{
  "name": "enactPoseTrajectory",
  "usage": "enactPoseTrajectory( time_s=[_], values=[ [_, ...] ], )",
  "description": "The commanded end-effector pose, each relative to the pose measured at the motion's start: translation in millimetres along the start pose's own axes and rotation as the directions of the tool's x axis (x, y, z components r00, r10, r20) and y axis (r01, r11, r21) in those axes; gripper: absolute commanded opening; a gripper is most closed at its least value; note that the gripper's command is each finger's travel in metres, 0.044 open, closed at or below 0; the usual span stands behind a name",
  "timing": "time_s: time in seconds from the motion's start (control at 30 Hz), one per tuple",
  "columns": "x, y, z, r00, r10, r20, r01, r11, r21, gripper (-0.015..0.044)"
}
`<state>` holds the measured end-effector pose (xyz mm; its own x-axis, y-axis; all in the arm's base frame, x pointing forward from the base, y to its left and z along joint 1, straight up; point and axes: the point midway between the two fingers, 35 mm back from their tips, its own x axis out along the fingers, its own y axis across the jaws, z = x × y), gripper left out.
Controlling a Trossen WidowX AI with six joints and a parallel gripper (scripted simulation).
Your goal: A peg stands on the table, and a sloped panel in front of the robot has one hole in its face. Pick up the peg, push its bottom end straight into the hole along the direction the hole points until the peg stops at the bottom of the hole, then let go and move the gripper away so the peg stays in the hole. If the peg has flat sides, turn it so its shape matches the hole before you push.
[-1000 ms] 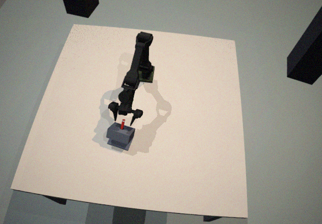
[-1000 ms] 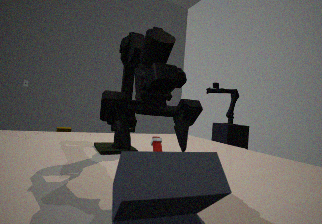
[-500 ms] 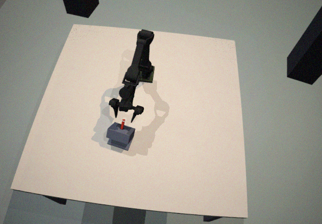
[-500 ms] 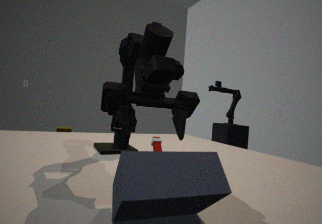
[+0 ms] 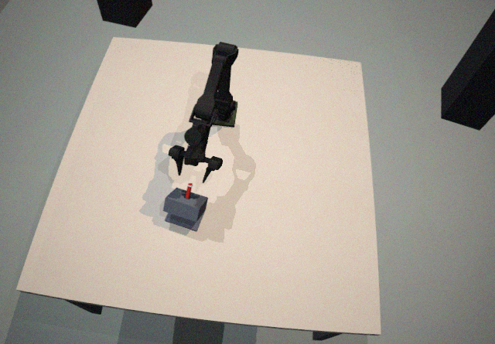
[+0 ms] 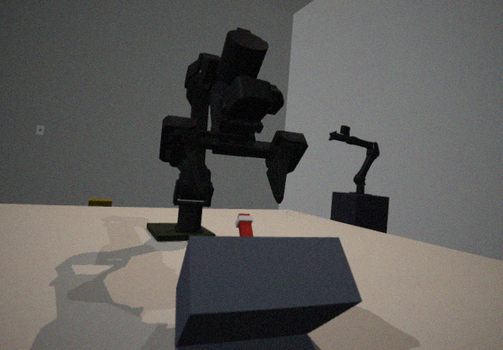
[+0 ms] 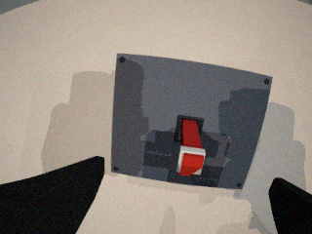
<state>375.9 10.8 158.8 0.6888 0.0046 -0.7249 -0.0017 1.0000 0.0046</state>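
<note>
The red peg with a white band near its top stands in the square hole of the grey-blue sloped panel. It leans with the hole's direction, and its upper part sticks out of the face. Its flat sides look roughly in line with the hole's edges in the wrist view. Its lower end is hidden inside. My gripper is wide open and empty. It is back from the peg's top, with one finger out to each side and neither touching the peg.
The panel block stands on the pale table, in front of my arm's dark green base plate. Shadows of the arm fall around the block. Another small arm on a dark pedestal stands in the background.
</note>
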Motion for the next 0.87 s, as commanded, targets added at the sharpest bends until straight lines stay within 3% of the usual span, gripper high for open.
enactPoseTrajectory(
  time_s=[0.0,0.83],
  values=[
    [-9,0,2,1.0,-0.003,0.009,0.003,1.0,0.005,0.044],
    [-42,1,-2,1.0,-0.003,0.007,0.003,1.0,0.005,0.044]
  ],
)
